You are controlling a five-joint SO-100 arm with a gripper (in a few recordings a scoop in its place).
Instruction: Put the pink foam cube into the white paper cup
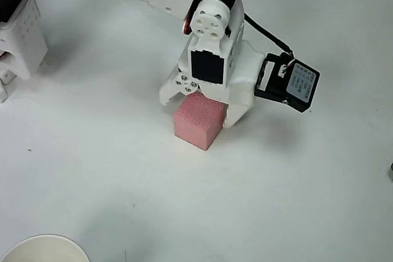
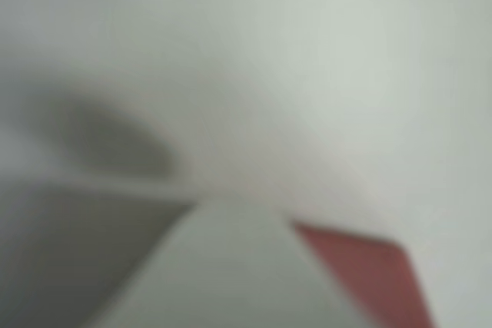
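- End effector: I read it in the overhead view as low over the table, white fingers straddling the cube, one just off the cube's upper left corner and the other along its right side. The right one sits close alongside the foam, but the left one still stands open, with a gap between its tip and the foam.
- Pink foam cube: resting on the table, its upper part tucked under the end effector, its lower corner pointing out toward the bottom of the overhead view. In the wrist view, a blurred red-pink patch at lower right is most likely this cube; that view is too soft for more.
- Arm: white links run from the end effector up and to the upper left of the overhead view; a small black module hangs off the right side of the wrist.
- White paper cup: a slice of rim at the bottom left corner of the overhead view, well apart from the cube.
- Table: plain white.
- Step in hand, as I judge it: the grasp.
- Next move: squeeze firmly, lift clear, carry toward the bottom left, release over the cup's mouth.
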